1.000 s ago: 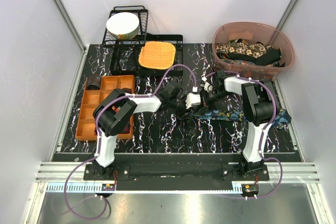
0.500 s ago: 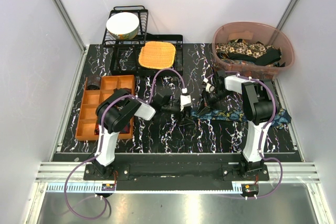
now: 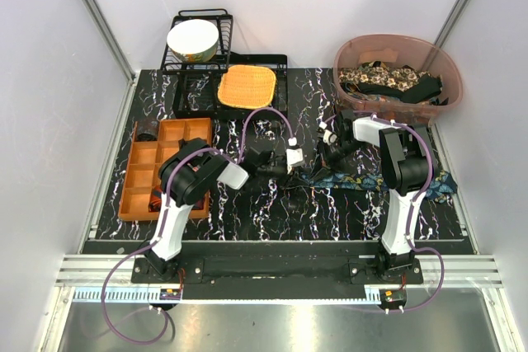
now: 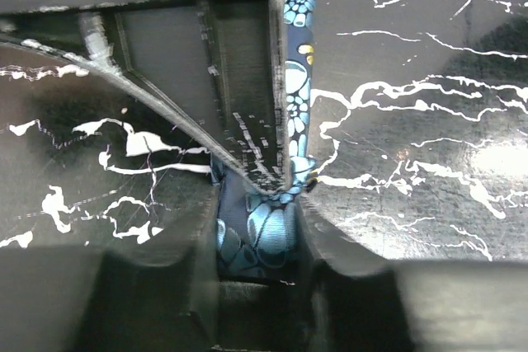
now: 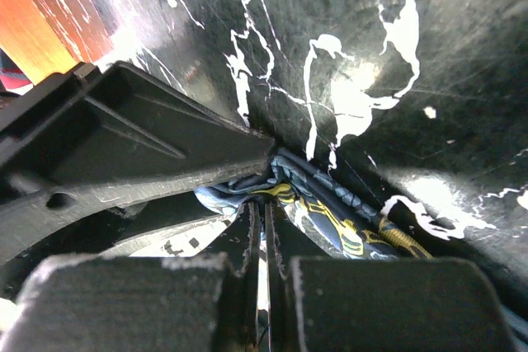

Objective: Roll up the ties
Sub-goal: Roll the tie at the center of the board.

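Observation:
The dark blue tie with teal-yellow print (image 3: pixel 371 180) lies flat across the right of the black marbled table, its left end between my two grippers. My left gripper (image 3: pixel 299 175) is shut on that end; in the left wrist view the teal-print fabric (image 4: pixel 262 237) fills the gap between my left gripper's (image 4: pixel 257 245) fingers. My right gripper (image 3: pixel 328 158) stands just right of it, jaws closed to a thin slit. In the right wrist view my right gripper (image 5: pixel 266 212) pinches a fold of the tie (image 5: pixel 330 220) at its tips.
A pink bin (image 3: pixel 445 80) at the back right holds several more ties. An orange compartment tray (image 3: pixel 132 179) lies at the left. A dish rack (image 3: pixel 177 59) with a white bowl (image 3: pixel 193 39) and the square orange woven mat (image 3: pixel 246 86) stand at the back.
My left arm has drawn back to the left, its gripper shifting left and slightly nearer along the tie's end. The right arm has hardly moved.

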Controlling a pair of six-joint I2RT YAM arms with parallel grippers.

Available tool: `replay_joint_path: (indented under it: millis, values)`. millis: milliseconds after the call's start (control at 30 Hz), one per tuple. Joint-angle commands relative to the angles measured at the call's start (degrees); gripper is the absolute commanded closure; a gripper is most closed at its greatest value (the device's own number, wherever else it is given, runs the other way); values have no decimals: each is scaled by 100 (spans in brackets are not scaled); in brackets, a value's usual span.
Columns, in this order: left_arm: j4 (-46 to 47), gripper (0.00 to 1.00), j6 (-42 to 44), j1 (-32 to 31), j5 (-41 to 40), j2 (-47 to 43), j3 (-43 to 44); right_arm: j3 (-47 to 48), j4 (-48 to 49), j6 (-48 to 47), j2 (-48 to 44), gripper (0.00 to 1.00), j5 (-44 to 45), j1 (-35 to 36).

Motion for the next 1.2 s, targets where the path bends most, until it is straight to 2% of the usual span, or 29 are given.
replay_joint_path:
  millis: [0, 33, 67, 133, 200, 367, 467, 600, 800, 967, 1167]
  values:
    - [-1179, 83, 435, -94, -392, 64, 25, 61, -14, -421, 145, 89, 685, 72]
    - [-1259, 88, 444, -85, -392, 55, 34, 87, -154, -465, 57, 79, 614, 54]
    - [-1338, 89, 453, -76, -410, 20, 43, 96, -199, -474, -161, 75, 570, 19]
    - [-1488, 91, 523, -76, -349, -15, -9, 88, -208, -448, -373, 68, 482, -218]
    - [-1585, 92, 593, -67, -296, -59, -45, 140, -217, -421, -532, 68, 447, -455]
    - [-1892, 92, 734, -67, -199, -112, -1, 70, -129, -474, -375, 74, 877, -482]
    - [-1910, 91, 726, -50, -199, -156, 43, 61, -94, -465, -164, 82, 1132, -351]
    - [-1902, 86, 402, -32, -286, -217, 87, 26, -68, -544, -32, 86, 1438, -113]
    - [-1155, 78, -547, 108, -348, -498, -45, 26, -24, -650, 109, 89, 1729, 27]
    - [-592, 77, -1407, 249, -348, -639, -1, 87, -32, -623, 171, 91, 1817, 71]
    - [-793, 76, -1183, 276, -392, -596, 61, 149, -50, -641, 206, 91, 1853, 89]
